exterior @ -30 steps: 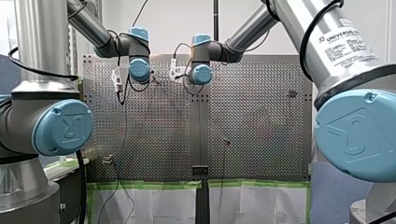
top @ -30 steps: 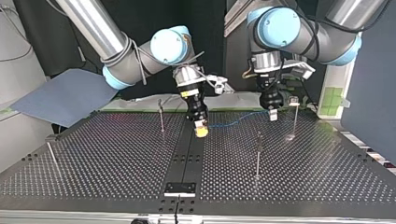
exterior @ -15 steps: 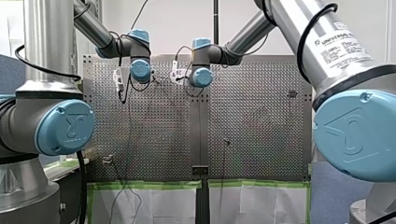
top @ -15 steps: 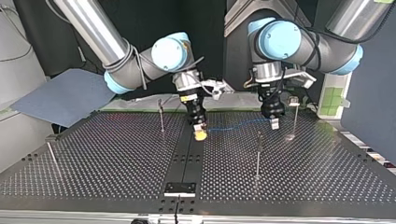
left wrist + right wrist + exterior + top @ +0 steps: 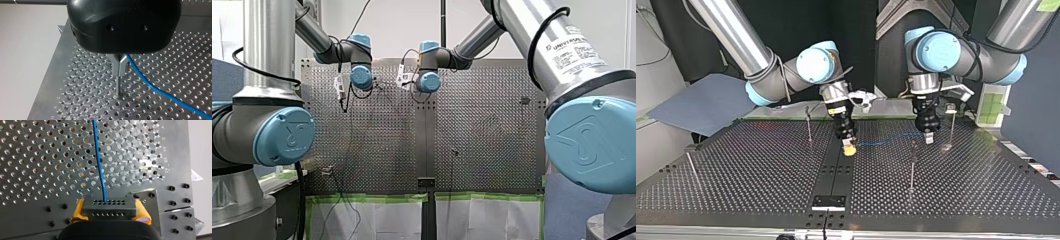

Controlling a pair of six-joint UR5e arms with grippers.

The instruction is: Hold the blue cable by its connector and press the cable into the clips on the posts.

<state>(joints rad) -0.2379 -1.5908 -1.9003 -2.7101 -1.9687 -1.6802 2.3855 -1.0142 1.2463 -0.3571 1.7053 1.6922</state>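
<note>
Grey rectangular connector block (image 5: 109, 206) is held clamped between the yellow pads (image 5: 143, 214) of the right claw (image 5: 109, 212), low over the perforated metal tabletop (image 5: 37, 170) by its centre seam. Thin blue cable (image 5: 99, 157) is led from the connector across to the left claw (image 5: 119, 68), whose metal fingers (image 5: 117, 65) are pressed together on it. In the top view the cable is seen strung between both claws, near a thin upright metal post (image 5: 912, 167)
</note>
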